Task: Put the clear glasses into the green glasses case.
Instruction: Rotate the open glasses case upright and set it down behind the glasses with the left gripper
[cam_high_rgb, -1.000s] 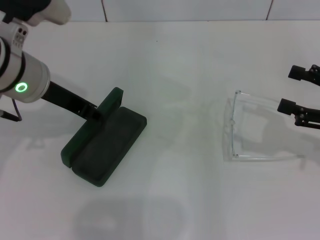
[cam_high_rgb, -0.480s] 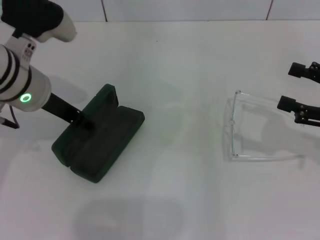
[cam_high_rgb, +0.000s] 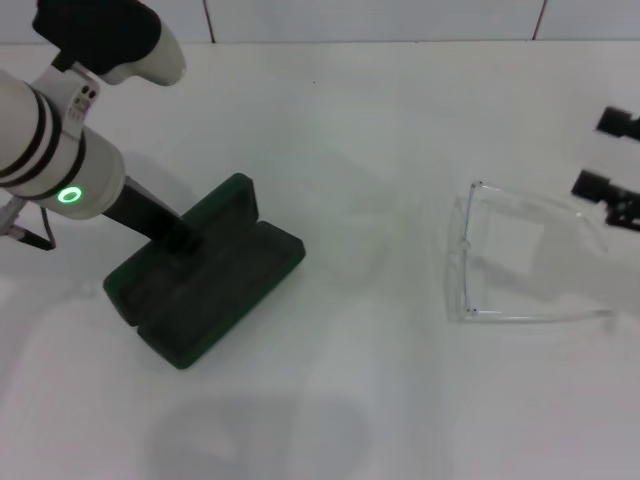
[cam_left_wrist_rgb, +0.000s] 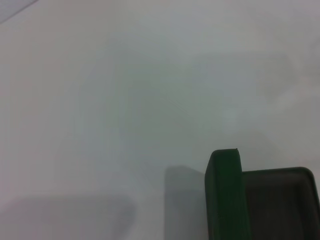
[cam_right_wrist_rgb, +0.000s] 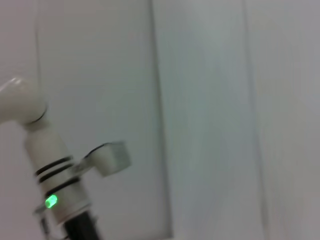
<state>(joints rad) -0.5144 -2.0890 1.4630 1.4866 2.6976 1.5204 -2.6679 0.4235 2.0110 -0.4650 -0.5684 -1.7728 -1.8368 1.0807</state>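
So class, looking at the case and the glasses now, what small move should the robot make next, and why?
Probably the left gripper should close on the case's lid and move the case toward the middle. The case lies open on the table's left with the left gripper at its lid, while the glasses rest untouched on the right, close beside the right gripper. The case would then be closer to them.

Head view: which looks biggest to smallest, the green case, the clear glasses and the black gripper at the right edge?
1. The green glasses case, open on the table, and the clear glasses cover about the same area; I can't rank them.
2. The right gripper looks smallest, but the frame edge cuts it off, so that is unsure.
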